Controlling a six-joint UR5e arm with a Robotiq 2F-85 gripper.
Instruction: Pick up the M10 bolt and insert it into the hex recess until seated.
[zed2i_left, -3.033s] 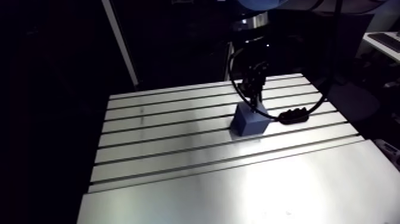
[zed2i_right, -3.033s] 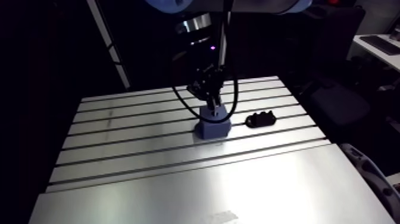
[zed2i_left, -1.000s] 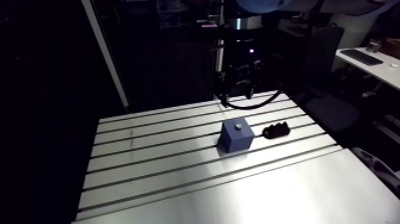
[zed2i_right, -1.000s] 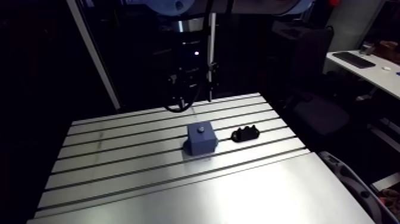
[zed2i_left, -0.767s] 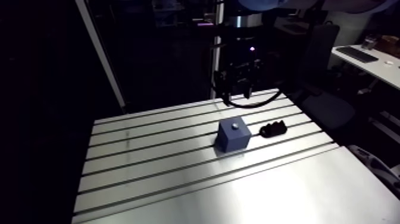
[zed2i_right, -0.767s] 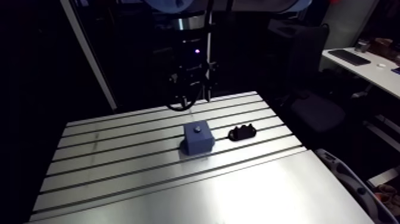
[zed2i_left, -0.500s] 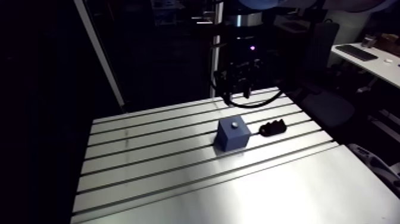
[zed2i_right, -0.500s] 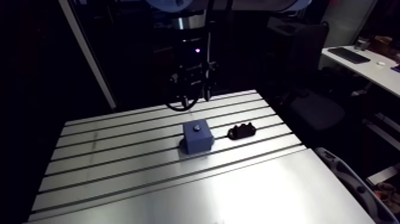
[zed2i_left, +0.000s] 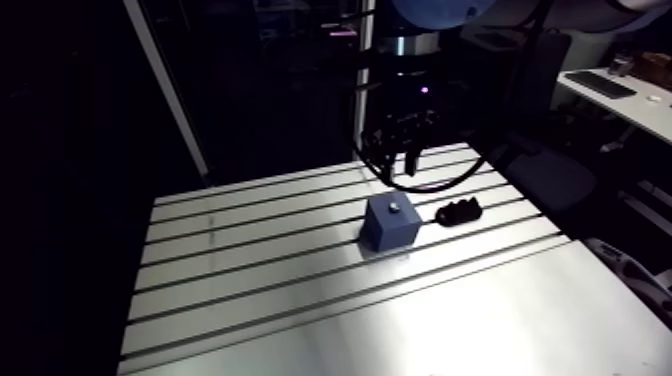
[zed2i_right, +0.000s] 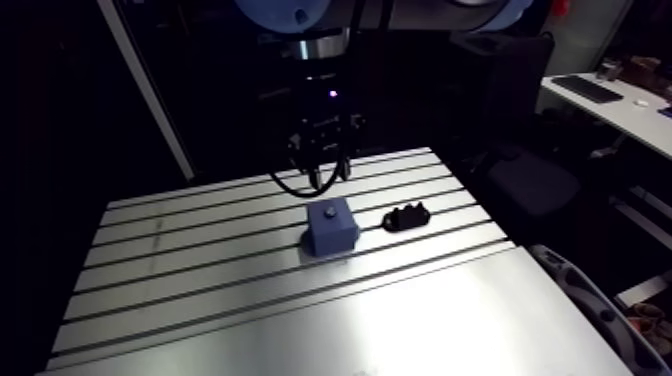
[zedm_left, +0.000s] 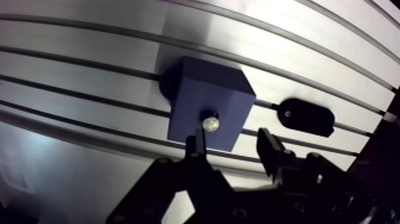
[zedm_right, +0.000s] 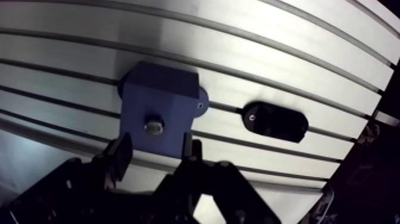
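A blue block (zed2i_left: 391, 222) stands on the slotted table (zed2i_left: 250, 260), near its middle. The bolt's silver head (zedm_left: 209, 124) shows in the recess on the block's top face, also seen as a small bright dot (zed2i_right: 330, 213) in the arm view. My gripper (zedm_left: 231, 145) hangs above the block, open, with nothing between its fingers (zedm_left: 269, 149). In the arm view the gripper (zed2i_left: 400, 152) is raised over the table's far side, behind the block.
A black holder (zedm_left: 305, 117) lies on the table beside the block, also seen as a dark holder (zed2i_left: 460, 212) to the block's right. The table's slots run across the surface under both.
Earlier the gripper was down on the block's top. It has let go and risen, leaving the bolt in the block. The camera has shifted with the arm.
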